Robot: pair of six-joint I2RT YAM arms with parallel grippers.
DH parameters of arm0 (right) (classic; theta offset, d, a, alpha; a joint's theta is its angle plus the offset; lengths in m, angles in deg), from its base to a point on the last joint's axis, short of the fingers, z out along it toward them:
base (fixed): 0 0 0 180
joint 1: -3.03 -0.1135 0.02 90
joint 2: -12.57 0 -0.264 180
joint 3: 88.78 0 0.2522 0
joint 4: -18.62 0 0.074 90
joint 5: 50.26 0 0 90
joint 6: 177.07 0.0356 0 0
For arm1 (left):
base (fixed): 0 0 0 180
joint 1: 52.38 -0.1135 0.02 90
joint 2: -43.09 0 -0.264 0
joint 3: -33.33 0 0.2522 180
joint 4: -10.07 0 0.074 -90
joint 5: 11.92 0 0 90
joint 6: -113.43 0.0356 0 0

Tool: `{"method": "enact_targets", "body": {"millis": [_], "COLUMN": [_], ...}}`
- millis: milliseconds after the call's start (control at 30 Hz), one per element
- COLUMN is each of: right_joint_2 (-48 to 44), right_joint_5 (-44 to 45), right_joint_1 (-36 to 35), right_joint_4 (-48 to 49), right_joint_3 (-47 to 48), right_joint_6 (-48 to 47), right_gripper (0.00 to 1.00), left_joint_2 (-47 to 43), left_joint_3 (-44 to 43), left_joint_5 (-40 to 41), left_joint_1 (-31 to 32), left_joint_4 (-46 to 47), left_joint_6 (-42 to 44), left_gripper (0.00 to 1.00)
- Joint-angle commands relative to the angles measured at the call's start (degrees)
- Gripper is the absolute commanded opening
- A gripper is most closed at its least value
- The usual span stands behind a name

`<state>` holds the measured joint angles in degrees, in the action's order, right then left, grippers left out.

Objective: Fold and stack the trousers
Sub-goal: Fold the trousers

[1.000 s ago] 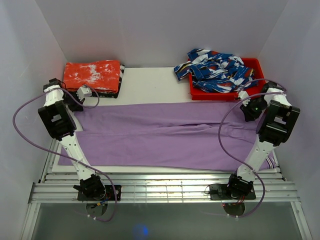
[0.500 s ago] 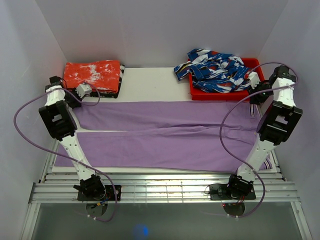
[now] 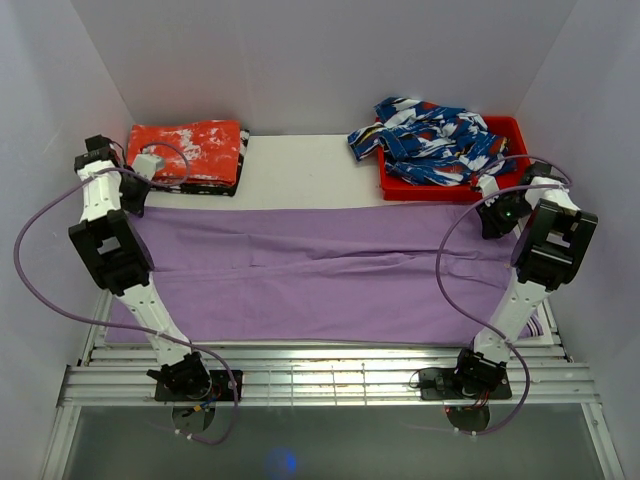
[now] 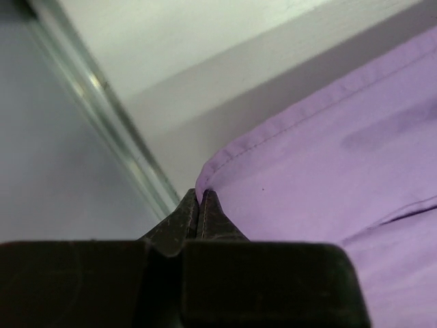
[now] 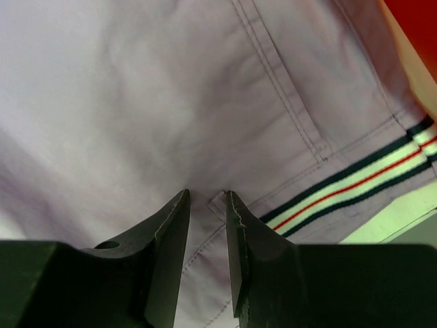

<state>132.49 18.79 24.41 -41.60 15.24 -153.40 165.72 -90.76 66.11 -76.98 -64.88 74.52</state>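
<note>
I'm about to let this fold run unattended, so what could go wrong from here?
The left claw is shut on only the very corner of the trousers, so the cloth may slip out when pulled. The right claw stands open over the waistband, gripping nothing; a one-sided pull could skew the fold. The red bin sits close by and might get bumped.

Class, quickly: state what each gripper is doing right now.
Left gripper: shut, pinching the hem of the lilac-purple cloth trousers.
Right gripper: open, above the waistband, holding nothing.
</note>
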Motion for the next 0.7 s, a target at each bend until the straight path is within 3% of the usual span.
{"method": "enact_targets", "body": {"millis": [0, 167, 433, 500, 667], "right_joint_2": [-3.29, -3.73, -4.43, -4.69, -4.35], "right_joint_5": [-0.93, -1.9, 2.04, 2.93, 1.62], "right_joint_1": [0.41, 0.41, 0.41, 0.41, 1.29], "right_joint_4": [1.54, 1.46, 1.02, 1.02, 1.11], "right_joint_3": [-0.87, 0.35, 0.0, 0.36, 6.14], "right_joint_6": [0.76, 2.16, 1.11, -0.11, -1.27], "right_gripper": [0.34, 0.34, 0.34, 0.33, 0.34], "left_joint_2": [-7.4, -3.55, 15.59, 16.85, 11.6], "left_joint_3": [-0.77, -0.6, -9.64, -9.91, 0.7], "left_joint_5": [7.65, 10.91, 16.27, 16.54, 17.59], "left_joint_1": [0.78, 6.31, 11.68, 11.68, 10.63], "left_joint_4": [0.72, 4.93, 8.89, 9.42, 14.51], "left_joint_6": [-6.61, -7.23, -13.29, -13.21, -9.27], "left_gripper": [0.0, 0.0, 0.0, 0.0, 0.0]}}
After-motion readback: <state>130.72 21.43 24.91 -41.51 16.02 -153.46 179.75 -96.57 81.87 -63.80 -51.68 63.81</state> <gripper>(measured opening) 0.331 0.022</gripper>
